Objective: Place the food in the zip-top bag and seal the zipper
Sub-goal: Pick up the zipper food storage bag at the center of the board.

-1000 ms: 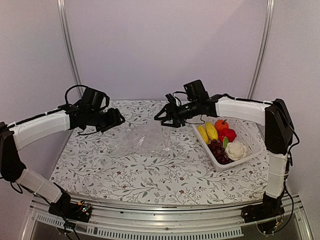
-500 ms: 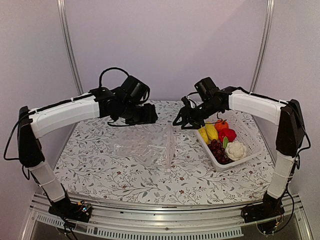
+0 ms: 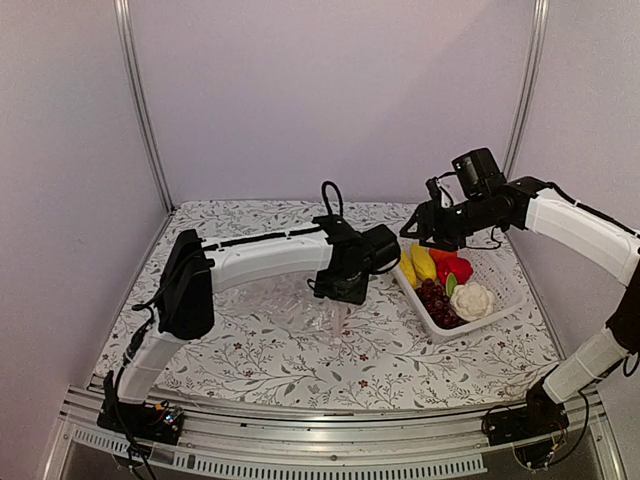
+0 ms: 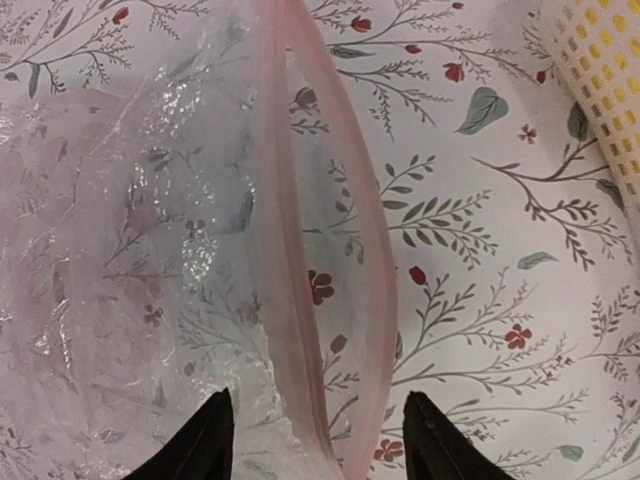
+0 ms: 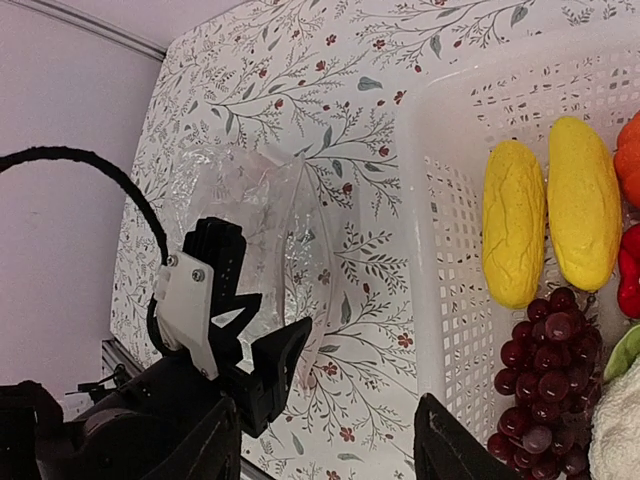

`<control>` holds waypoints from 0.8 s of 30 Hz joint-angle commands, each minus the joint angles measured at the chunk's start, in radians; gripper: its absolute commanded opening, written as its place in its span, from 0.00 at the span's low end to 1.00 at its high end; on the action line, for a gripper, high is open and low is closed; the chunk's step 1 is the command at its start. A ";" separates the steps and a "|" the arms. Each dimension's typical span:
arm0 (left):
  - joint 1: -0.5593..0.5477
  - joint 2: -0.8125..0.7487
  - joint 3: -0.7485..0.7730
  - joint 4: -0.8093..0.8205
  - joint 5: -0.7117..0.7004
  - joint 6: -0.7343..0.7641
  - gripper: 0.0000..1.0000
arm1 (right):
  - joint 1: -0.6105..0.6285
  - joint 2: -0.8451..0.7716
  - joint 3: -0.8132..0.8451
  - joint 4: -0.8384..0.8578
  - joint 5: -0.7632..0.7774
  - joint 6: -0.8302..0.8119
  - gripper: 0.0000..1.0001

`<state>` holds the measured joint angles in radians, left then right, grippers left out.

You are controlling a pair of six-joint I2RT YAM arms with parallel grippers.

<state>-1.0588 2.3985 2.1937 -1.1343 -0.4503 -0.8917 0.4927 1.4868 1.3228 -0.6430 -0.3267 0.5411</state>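
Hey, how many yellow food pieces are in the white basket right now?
2. One yellow piece lies along the basket wall; the other yellow piece lies right beside it, next to the pumpkin. More could be hidden under other food.

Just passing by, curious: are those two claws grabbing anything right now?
Left gripper: open, jaws either side of the mouth edge of the zip-top bag, not pinching it.
Right gripper: open, holding nothing.

Even, soft diffuse light — shadows faint. Specular glints on zip-top bag [image 4: 150, 200]; wrist views sharp, top view slightly soft.
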 commanded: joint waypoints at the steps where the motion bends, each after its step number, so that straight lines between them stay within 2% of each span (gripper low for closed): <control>1: 0.024 0.069 0.093 -0.167 -0.035 -0.085 0.53 | 0.001 -0.045 -0.037 0.010 0.009 -0.019 0.57; 4: 0.026 0.080 0.061 -0.147 -0.039 -0.088 0.45 | 0.001 -0.054 -0.046 0.021 -0.003 -0.017 0.57; 10: 0.034 0.055 0.034 -0.113 -0.076 -0.043 0.04 | 0.001 -0.052 -0.070 0.039 -0.012 -0.021 0.57; 11: 0.037 0.039 0.034 -0.114 -0.084 -0.037 0.00 | 0.001 -0.052 -0.075 0.045 -0.014 -0.022 0.57; 17: 0.038 -0.150 -0.019 -0.053 -0.089 0.046 0.00 | 0.024 -0.005 -0.061 0.055 -0.034 -0.022 0.56; 24: 0.019 -0.264 -0.028 -0.053 -0.085 0.092 0.00 | 0.136 0.202 0.151 0.002 -0.043 -0.057 0.61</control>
<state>-1.0325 2.1975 2.1681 -1.2018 -0.5278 -0.8398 0.5636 1.5978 1.3643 -0.6182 -0.3611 0.5140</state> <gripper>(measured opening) 0.006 0.598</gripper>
